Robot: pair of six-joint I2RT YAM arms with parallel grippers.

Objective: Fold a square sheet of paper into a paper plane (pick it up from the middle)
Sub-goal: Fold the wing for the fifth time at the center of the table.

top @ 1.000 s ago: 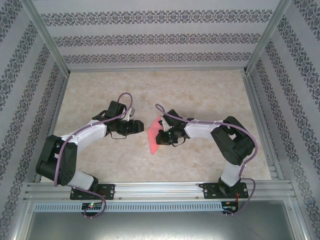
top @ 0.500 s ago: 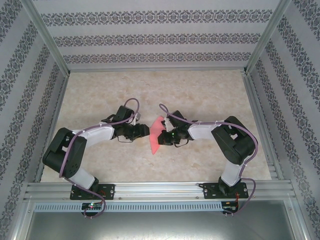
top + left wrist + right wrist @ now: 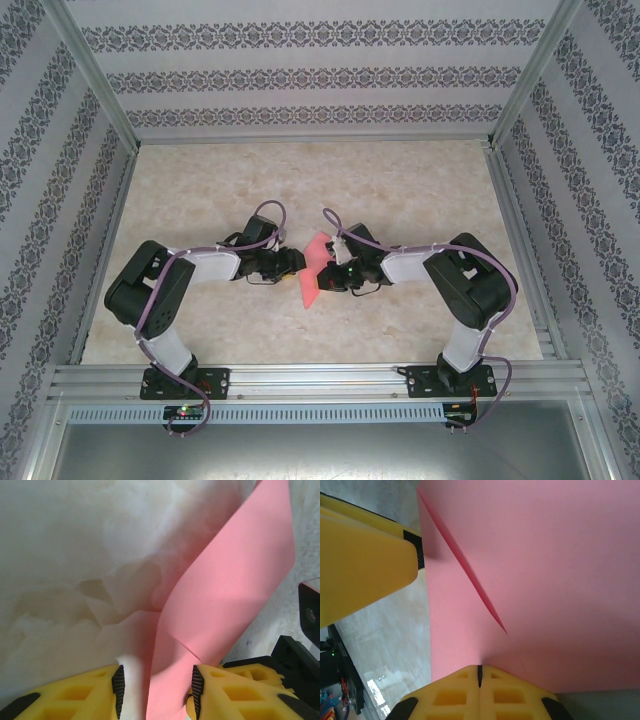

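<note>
Setting: beige marbled desk (image 3: 400, 190), walled with patterned paper and framed in aluminium; both arms meet near its centre.

Sheet: thin salmon-pink square sheet of paper (image 3: 316, 268), raised on edge between the two grippers, bowed, with one soft crease across it. It is not yet a plane. Whether its lower corner rests on the desk cannot be told.

Risk, slip: the sheet probably hangs from a single narrow pinch, so a pull from the opposite side could draw it out or swing it round.

Risk, stray crease: the paper is curved just ahead of the left pads, so a squeeze there would likely set a fold off the intended line.

Risk, tear: opposed tugs from the two arms could rip such thin paper at the pinch.

Right gripper (image 3: 480, 672): yellow fingers pressed fully together, pinching the sheet at its edge.

Left gripper (image 3: 156, 690): yellow fingers spread partway, with the sheet just beyond their tips. The paper lies just ahead of the black pads, so nothing is clamped.
</note>
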